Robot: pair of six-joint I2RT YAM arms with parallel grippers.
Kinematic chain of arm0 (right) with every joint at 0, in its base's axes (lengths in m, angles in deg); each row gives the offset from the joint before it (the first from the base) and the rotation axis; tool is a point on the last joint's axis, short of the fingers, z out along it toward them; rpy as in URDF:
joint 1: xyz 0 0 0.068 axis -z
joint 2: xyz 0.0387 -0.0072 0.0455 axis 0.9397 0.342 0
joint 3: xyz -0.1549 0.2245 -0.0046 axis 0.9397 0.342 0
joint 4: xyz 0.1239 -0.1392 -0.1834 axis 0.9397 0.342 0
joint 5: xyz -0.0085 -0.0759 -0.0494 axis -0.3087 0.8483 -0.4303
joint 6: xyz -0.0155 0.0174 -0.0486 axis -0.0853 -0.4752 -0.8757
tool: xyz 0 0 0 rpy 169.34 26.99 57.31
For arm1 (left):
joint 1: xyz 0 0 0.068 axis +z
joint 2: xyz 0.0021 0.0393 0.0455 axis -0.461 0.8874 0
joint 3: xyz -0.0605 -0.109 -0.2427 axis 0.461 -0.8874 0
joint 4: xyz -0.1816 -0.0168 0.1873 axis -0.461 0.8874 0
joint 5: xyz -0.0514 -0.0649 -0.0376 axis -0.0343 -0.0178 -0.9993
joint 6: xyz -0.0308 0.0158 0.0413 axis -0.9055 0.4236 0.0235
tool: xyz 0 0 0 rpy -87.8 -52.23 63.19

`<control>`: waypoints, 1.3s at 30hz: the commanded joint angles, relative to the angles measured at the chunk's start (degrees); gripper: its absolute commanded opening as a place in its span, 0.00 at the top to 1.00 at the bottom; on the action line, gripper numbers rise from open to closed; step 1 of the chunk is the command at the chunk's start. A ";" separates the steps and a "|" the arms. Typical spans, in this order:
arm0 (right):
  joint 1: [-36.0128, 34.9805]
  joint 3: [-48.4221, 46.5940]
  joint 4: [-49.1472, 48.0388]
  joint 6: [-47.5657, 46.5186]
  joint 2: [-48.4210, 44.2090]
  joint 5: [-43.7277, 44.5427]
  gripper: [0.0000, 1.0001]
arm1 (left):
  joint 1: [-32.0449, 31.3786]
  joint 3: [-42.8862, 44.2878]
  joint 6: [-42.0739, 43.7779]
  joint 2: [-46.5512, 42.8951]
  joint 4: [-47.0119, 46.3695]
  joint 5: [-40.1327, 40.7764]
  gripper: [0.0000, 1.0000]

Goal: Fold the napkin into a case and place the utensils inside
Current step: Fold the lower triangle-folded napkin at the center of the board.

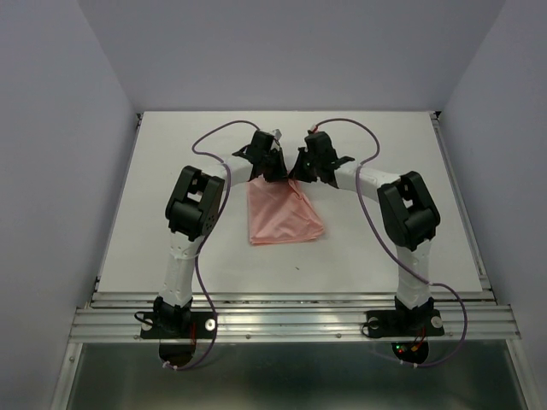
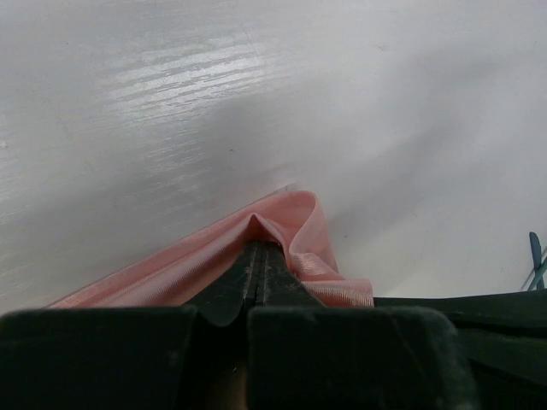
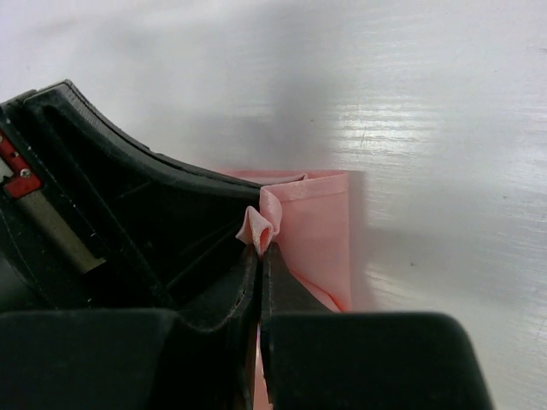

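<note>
The salmon-pink napkin [image 1: 284, 215] lies as a broad, roughly square sheet in the middle of the table; no narrow case shows. Both grippers meet at its far edge. My left gripper [image 2: 259, 248] is shut on a raised fold of the napkin [image 2: 295, 224]. Beside it, my right gripper [image 3: 266, 248] is shut on a small pinched loop of the napkin [image 3: 312, 231]. In the top view the left gripper [image 1: 275, 173] and right gripper [image 1: 301, 171] nearly touch. A thin dark-teal utensil [image 2: 536, 259] pokes in at the right edge of the left wrist view; the rest of the utensils are hidden.
The left gripper's black body [image 3: 111, 196] fills the left of the right wrist view, close to my right fingers. Purple cables [image 1: 209, 141] loop over the white table [image 1: 154, 213] behind both arms. Grey walls close in the sides and back.
</note>
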 commanded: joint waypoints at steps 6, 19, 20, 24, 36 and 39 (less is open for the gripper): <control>-1.65 -4.62 1.02 4.46 2.74 4.74 0.99 | -0.27 -4.11 0.51 -0.36 3.77 1.23 1.00; -2.79 -12.62 9.72 10.35 8.98 11.16 0.99 | -0.26 -4.91 0.51 -1.59 3.77 1.40 1.00; -2.80 -12.71 9.81 10.96 9.25 11.25 0.99 | -0.27 -4.91 0.51 -1.59 3.77 1.40 1.00; -2.80 -12.10 9.81 11.49 9.78 11.25 0.99 | -0.18 -5.17 0.86 -2.03 4.04 1.58 1.00; -3.33 -10.60 9.55 10.88 9.86 11.43 0.99 | 0.70 -5.17 2.88 -7.30 7.11 4.03 1.00; -3.33 -10.51 9.55 10.97 10.04 11.78 0.99 | 0.79 -5.35 3.41 -8.97 8.25 5.00 1.00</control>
